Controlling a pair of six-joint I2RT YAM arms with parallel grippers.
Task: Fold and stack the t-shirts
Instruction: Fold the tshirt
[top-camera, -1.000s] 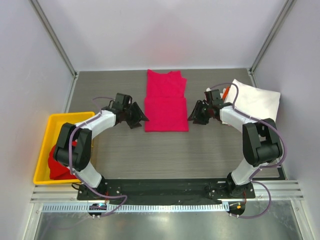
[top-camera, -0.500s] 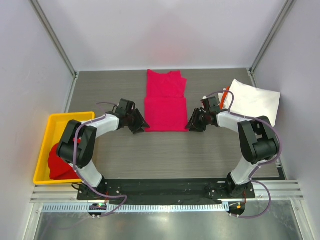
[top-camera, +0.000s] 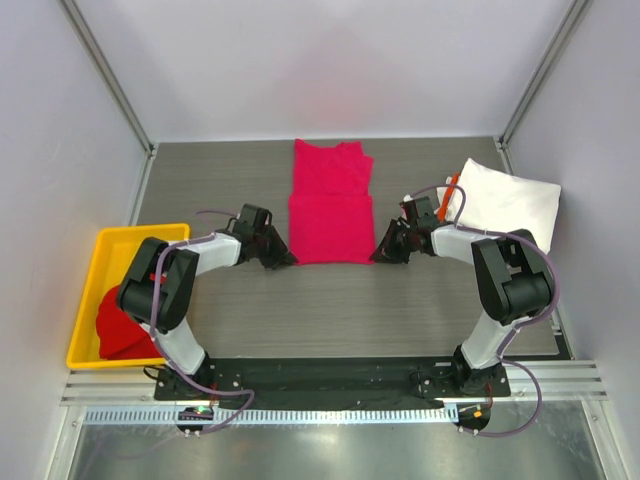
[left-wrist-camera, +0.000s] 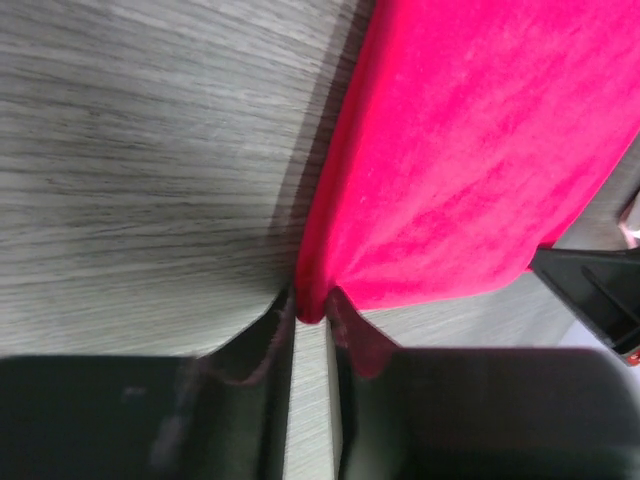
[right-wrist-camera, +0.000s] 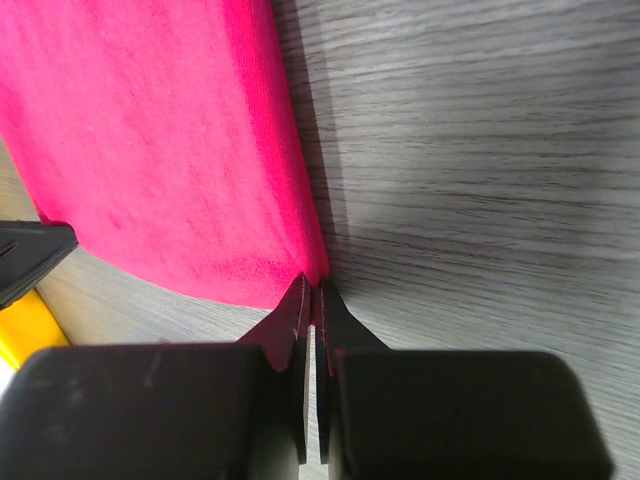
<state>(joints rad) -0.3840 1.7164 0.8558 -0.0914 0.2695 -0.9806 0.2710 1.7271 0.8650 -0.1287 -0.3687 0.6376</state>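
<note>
Between pale walls (top-camera: 320, 60), a magenta t-shirt (top-camera: 332, 215) lies on the grey table (top-camera: 330, 300).

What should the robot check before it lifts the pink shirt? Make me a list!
1. The left gripper pinches a near corner of the pink t-shirt: ok.
2. The right gripper pinches the other near corner: ok.
3. Both grips sit level with each other: ok.
4. The shirt lies flat on the table: ok.
5. How many cloth layers each grip holds: cannot tell.
6. The white t-shirt lies apart from the pink one: ok.
</note>
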